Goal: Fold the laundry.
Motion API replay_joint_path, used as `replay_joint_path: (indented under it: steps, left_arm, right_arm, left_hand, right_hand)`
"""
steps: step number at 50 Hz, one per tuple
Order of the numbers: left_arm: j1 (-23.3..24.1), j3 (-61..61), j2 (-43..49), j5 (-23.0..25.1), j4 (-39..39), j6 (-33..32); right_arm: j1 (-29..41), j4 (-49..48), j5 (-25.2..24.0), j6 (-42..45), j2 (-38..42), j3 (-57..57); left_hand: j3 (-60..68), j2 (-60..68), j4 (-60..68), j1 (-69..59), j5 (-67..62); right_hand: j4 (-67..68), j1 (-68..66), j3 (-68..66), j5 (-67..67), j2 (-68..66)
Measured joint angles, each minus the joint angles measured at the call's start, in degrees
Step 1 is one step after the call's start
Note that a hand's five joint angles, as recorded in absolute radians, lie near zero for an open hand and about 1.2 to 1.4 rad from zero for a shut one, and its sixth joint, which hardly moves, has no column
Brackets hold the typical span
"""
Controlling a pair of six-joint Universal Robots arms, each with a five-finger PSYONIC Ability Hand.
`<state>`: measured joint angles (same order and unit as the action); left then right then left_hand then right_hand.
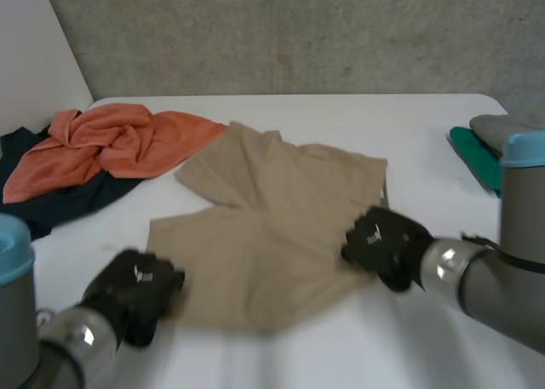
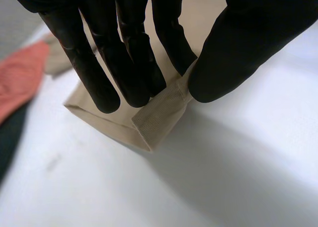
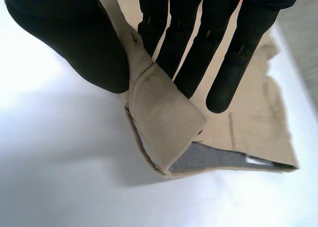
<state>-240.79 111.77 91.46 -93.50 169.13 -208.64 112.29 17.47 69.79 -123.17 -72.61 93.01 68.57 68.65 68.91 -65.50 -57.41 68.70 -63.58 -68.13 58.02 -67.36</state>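
Tan shorts [image 1: 272,227] lie spread in the middle of the white table [image 1: 281,355]. My left hand [image 1: 136,291] is at their near left corner. In the left wrist view the thumb [image 2: 243,48] and fingers [image 2: 134,58] pinch a corner of the tan cloth [image 2: 159,115]. My right hand [image 1: 387,243] is on the shorts' right edge. In the right wrist view its thumb [image 3: 74,43] and fingers [image 3: 194,53] pinch a raised fold of the waistband [image 3: 166,120], which shows a grey lining [image 3: 208,157].
An orange towel [image 1: 111,142] lies bunched over a dark garment [image 1: 60,202] at the far left. A folded grey cloth on a green one [image 1: 477,155] sits at the far right edge. A concrete wall [image 1: 298,31] backs the table.
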Motion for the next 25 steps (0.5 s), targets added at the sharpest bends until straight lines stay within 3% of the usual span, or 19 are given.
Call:
replay_joint_path:
  steps: [6,11,15,25]
  left_arm:
    - [3.0,2.7,-5.7,1.9,-12.6,-4.1]
    - [4.6,1.4,-7.0,2.8,-15.7,-7.4]
    - [4.1,-4.0,-2.8,2.8,-9.3,-9.9]
    - [2.7,-32.5,23.6,2.8,19.4,-14.8]
  right_arm:
    - [-3.3,16.3,-1.2,9.1,-8.0,6.5]
    - [-6.7,21.2,-3.0,13.5,-9.3,7.6]
    - [-8.5,17.1,-2.2,8.1,-4.9,3.5]
    - [-6.4,-3.6,7.4,-16.9,9.5,-13.2]
  left_hand:
    - [0.0,0.0,0.0,0.0,0.0]
    - [0.0,0.0,0.0,0.0,0.0]
    - [0.0,0.0,0.0,0.0,0.0]
    - [0.0,0.0,0.0,0.0,0.0]
  right_hand:
    - [0.0,0.0,0.0,0.0,0.0]
    - [0.0,0.0,0.0,0.0,0.0]
    - [0.0,0.0,0.0,0.0,0.0]
    - [0.0,0.0,0.0,0.0,0.0]
